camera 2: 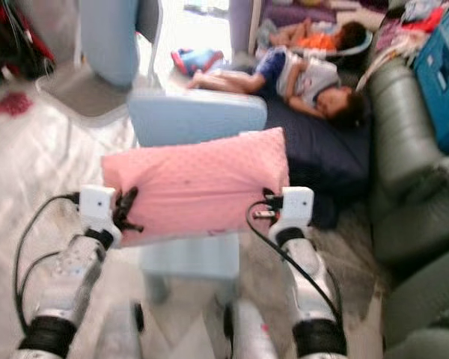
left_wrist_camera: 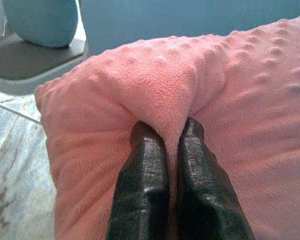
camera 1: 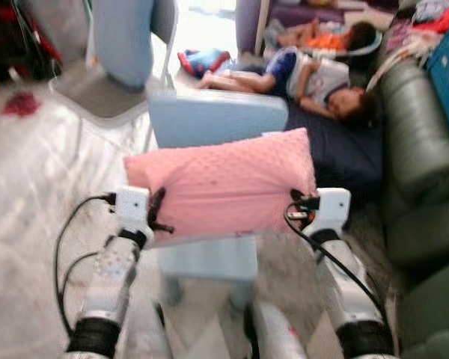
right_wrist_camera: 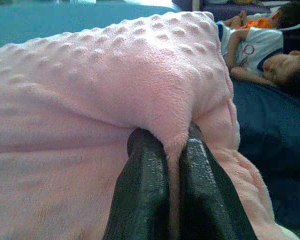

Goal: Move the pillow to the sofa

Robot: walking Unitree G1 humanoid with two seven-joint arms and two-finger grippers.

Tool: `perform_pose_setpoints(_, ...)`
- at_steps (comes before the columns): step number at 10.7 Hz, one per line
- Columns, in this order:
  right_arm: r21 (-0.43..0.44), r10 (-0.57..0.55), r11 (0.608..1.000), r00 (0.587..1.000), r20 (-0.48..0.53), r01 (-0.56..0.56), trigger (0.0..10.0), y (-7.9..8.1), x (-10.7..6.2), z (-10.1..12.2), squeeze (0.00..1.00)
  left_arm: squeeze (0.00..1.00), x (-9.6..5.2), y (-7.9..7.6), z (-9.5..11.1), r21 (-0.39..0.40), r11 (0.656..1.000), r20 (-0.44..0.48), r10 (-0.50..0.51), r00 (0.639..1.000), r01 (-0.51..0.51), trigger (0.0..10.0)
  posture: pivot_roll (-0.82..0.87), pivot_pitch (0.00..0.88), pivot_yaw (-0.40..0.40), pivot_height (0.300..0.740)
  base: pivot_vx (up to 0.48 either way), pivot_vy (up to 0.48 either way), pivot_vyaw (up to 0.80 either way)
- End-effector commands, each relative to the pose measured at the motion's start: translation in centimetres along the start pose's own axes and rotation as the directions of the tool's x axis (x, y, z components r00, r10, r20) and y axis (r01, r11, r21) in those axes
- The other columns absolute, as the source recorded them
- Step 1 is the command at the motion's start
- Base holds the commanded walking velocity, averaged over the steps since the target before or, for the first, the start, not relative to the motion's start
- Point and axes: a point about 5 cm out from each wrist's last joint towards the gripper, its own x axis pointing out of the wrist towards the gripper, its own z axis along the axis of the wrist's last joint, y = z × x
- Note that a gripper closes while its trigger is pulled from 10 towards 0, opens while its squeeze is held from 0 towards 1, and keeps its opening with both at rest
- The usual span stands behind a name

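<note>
Pillow [camera 1: 223,183], pink with a raised dot texture and a soft fleecy cover, is hanging in the air between the 2 grippers, just above and in front of a pale blue stool [camera 1: 213,120]. It is sitting roughly level, its right end slightly higher, and its long side is facing the robot.

Left gripper [left_wrist_camera: 174,134] is pinching a fold of fabric at the pillow's left end, fingers [left_wrist_camera: 142,185] pressed together with only cloth between them. Right gripper [right_wrist_camera: 176,142] is clamping a similar fold at the right end, fingers [right_wrist_camera: 140,190] squeezed tight on the fleece.

Both silver arms are reaching forward and up from the robot's body, bent at the elbows, wrists angling inward toward the pillow.

Beyond the stool, 1 child is lying on a dark blue mat [camera 1: 344,149], and another is in a light-rimmed seat behind it. To the right of the stool, a green sofa [camera 1: 423,157] is standing.
</note>
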Motion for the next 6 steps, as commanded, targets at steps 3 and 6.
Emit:
perform_pose_setpoints(3,-0.012,-0.049,0.999,0.998,0.031,0.049,10.0,-0.9,-0.1,0.9,0.00,0.00,0.1,0.6,-0.2,0.017,1.000,-0.019,0.022,1.000,-0.022,10.0,-0.03,0.000,-0.058,0.735,0.000,0.000,0.00)
perform_pose_setpoints(6,-0.017,-0.057,0.998,0.998,0.034,0.058,10.0,-1.1,-0.2,1.0,0.00,0.00,-0.1,-0.9,-0.8,0.021,0.999,-0.045,-0.048,0.998,0.049,10.0,-0.04,0.000,-0.049,0.740,0.000,0.000,0.00)
